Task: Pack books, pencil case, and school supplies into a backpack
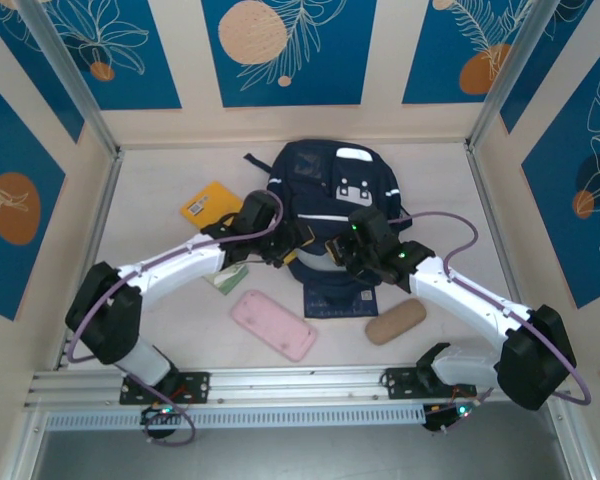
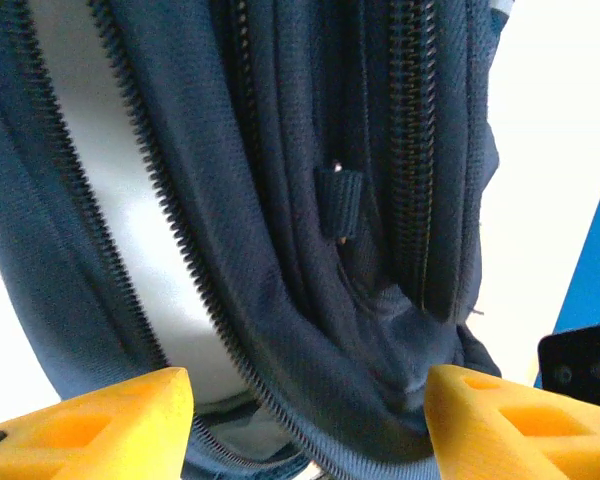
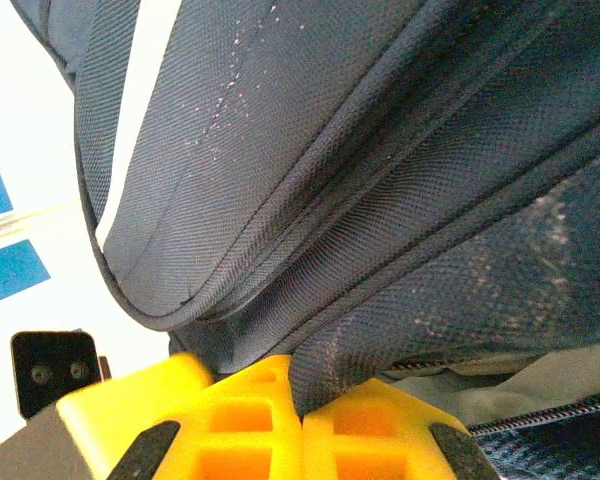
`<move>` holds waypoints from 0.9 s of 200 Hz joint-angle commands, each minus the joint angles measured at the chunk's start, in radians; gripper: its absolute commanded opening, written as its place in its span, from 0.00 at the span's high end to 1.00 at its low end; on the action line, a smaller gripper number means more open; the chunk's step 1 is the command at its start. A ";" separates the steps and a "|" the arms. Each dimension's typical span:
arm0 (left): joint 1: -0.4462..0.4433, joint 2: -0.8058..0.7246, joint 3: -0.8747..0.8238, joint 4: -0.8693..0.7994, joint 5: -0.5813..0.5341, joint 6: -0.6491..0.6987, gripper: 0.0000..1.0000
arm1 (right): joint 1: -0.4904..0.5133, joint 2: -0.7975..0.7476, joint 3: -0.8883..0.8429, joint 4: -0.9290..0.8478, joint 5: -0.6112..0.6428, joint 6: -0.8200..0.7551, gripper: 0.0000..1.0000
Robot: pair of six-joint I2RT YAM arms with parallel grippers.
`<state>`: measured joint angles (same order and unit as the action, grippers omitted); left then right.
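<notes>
At backpack (image 1: 320,172) mouth | left fingers (image 2: 90,425) wide | right fingers (image 3: 230,420) pinching fabric | book (image 1: 335,302) barcode unreadable

The bench (image 1: 160,180) is a plain white surface, closed in at its far edge and both side edges by cream walls. Each wall carries blue panels (image 1: 290,50) printed with thin white leaf outlines and peach or orange discs. Two bare metal posts (image 1: 65,75) lean up from the bench's far corners. A ribbed aluminium rail (image 1: 300,380) runs along the near edge, with a grey strip (image 1: 280,455) below it.
</notes>
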<state>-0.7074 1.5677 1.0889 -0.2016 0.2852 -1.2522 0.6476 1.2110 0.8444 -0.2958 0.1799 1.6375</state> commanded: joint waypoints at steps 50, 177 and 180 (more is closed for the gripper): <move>0.006 0.085 0.168 -0.044 -0.059 0.038 0.89 | -0.020 -0.077 -0.012 0.041 -0.104 -0.286 0.73; 0.078 0.097 0.315 -0.223 0.076 0.249 1.00 | -0.025 -0.197 -0.042 -0.050 -0.095 -1.877 0.42; 0.078 0.098 0.316 -0.224 0.079 0.249 1.00 | -0.025 -0.186 -0.042 -0.055 -0.095 -1.899 0.41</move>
<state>-0.6437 1.6691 1.3540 -0.4133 0.3119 -1.0737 0.6151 0.9600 0.8158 -0.3492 0.0032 0.0963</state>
